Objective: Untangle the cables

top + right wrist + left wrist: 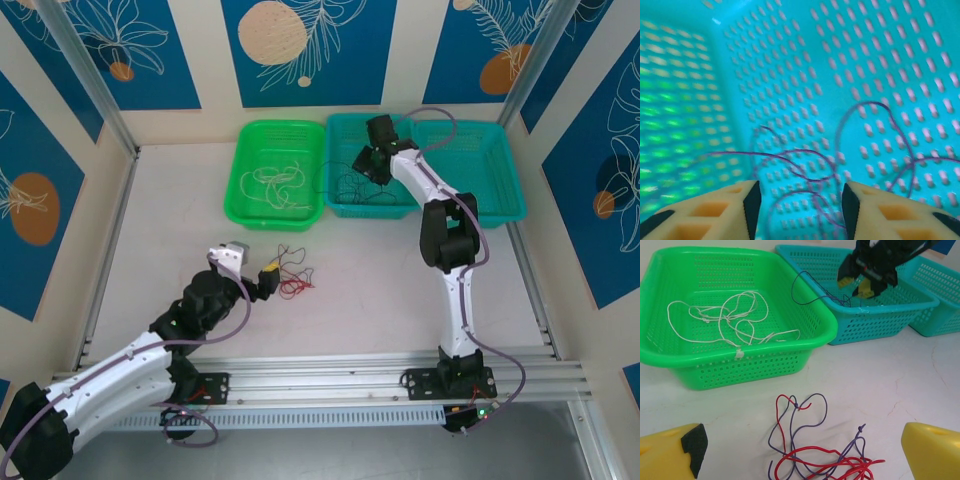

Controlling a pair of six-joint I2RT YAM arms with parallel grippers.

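A tangle of red and purple cables (pixel 826 456) lies on the white table, just ahead of my left gripper (pixel 801 452), which stands wide open with nothing between its yellow fingers (pixel 934 450). From above, that gripper (pixel 272 268) sits just left of the tangle (pixel 293 281). Cream-white cables (pixel 726 320) lie loose in the green basket (pixel 755 367). My right gripper (pixel 801 207) hangs inside the teal basket (pixel 790 60) with its jaws apart over dark purple cables (pixel 840 152), which lie loose on the basket floor. One dark strand (pixel 807 292) loops over that basket's rim.
A second teal basket (pixel 475 165) stands at the back right beside the first (pixel 345 205). The green basket (pixel 245 205) is to their left. The right arm (pixel 445 235) stretches up the table's right side. Metal posts (pixel 85 75) frame the back corners.
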